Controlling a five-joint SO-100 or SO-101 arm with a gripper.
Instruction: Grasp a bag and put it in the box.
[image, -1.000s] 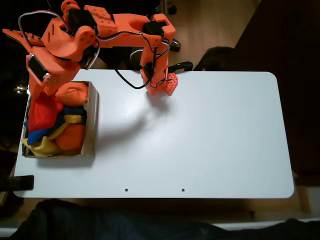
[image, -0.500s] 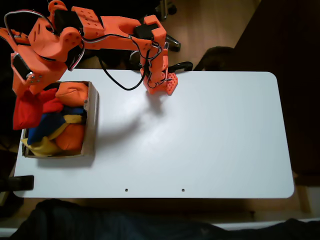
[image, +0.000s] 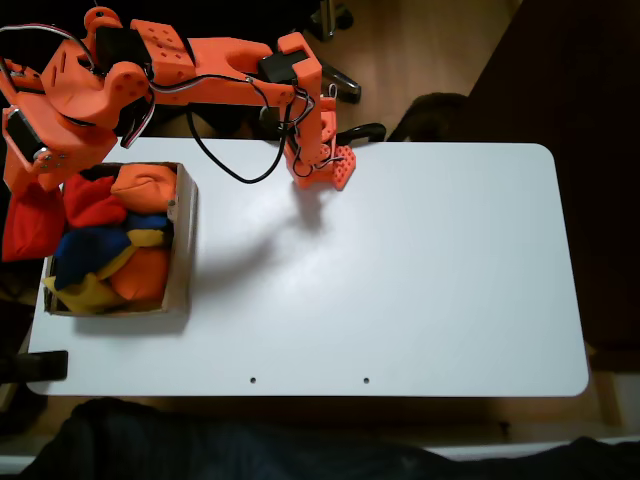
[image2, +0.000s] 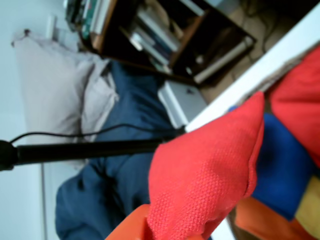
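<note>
The tool (image: 30, 185) hangs at the far left of the fixed view, pinching the top of the red bean bag (image: 30, 222), which dangles past the left wall of the cardboard box (image: 183, 240), out beyond the desk's left edge. So the bag is up in the air, not in the box. The wrist view adds the close-up: the red bean bag (image2: 205, 175) fills the middle, its weave plain to see, with an orange fingertip (image2: 131, 229) poking in at the bottom edge. The box holds a heap of bean bags: orange (image: 145, 187), red (image: 97, 208), blue (image: 90, 247), yellow (image: 88, 293). The white desk (image: 400, 270) lies bare to the right, the arm's base (image: 325, 165) at its far edge. The wrist view alone brings a bookshelf (image2: 165, 35), a pillow (image2: 55, 90) and a black rod (image2: 85, 150).
</note>
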